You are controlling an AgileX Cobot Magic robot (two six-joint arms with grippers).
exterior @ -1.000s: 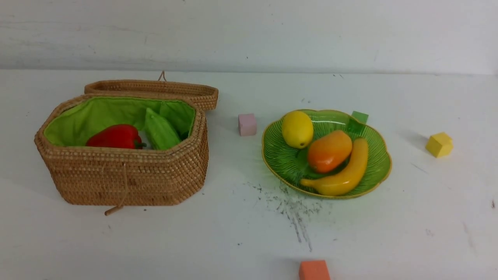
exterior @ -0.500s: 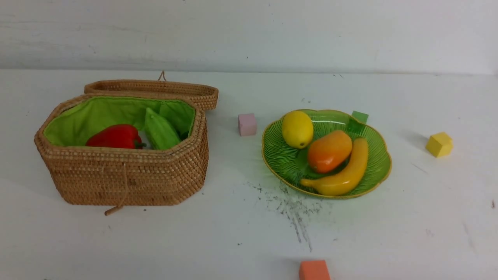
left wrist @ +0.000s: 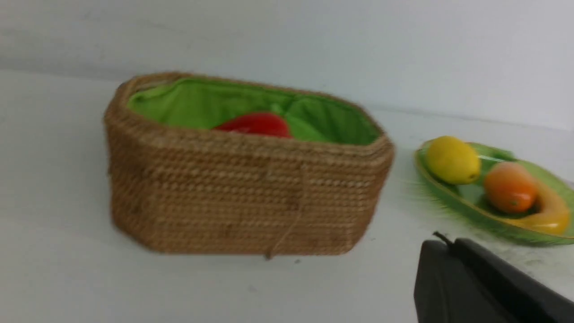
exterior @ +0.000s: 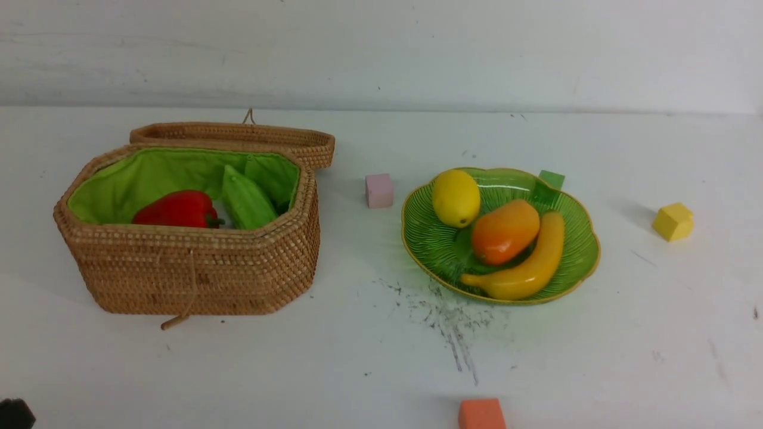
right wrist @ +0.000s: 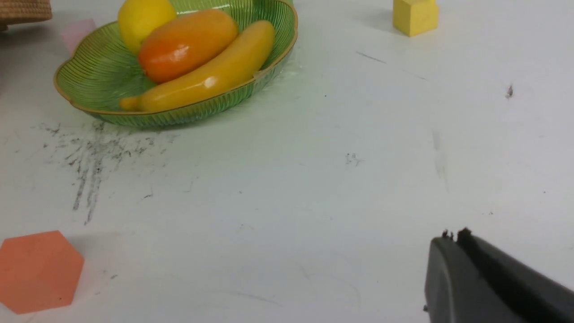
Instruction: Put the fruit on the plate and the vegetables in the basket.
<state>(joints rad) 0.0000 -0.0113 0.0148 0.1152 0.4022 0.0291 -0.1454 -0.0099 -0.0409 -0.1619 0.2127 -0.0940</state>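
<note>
We saw the basket (exterior: 191, 268) standing toward the left edge of the tabletop (exterior: 357, 357), an octagonal body of tight tan wicker with a bright green cloth lining. Its woven lid (exterior: 238, 136) lay swung back behind it. Inside rested a shiny red bell pepper (exterior: 176, 210) and, just beside it, a pale green ridged gourd (exterior: 245, 202) leaning against the lining; other vegetables, if any, were hidden below the rim.

Toward the right of centre sat the plate (exterior: 572, 262), a shallow translucent green dish with fine ribs, a wavy edge and a thin yellow rim. On it lay the fruit: a glossy oval lemon (exterior: 455, 198) at the far side, a smooth orange-yellow mango (exterior: 504, 231) touching it, and a long curved banana (exterior: 524, 262) pressed along the mango's near side.

Small matte cubes lay scattered about: a pink cube (exterior: 379, 190) between basket and plate, a green cube (exterior: 549, 180) behind the plate, a yellow cube (exterior: 672, 221) toward the right edge, and an orange cube (exterior: 481, 414) at the near edge. Dark scuff marks (exterior: 447, 322) roughened the white surface before the plate.

The left end effector (left wrist: 441, 244) was pressed together and empty, a matte black wedge near the basket. The right end effector (right wrist: 454, 237) was likewise pressed together, holding nothing, above bare tabletop.
</note>
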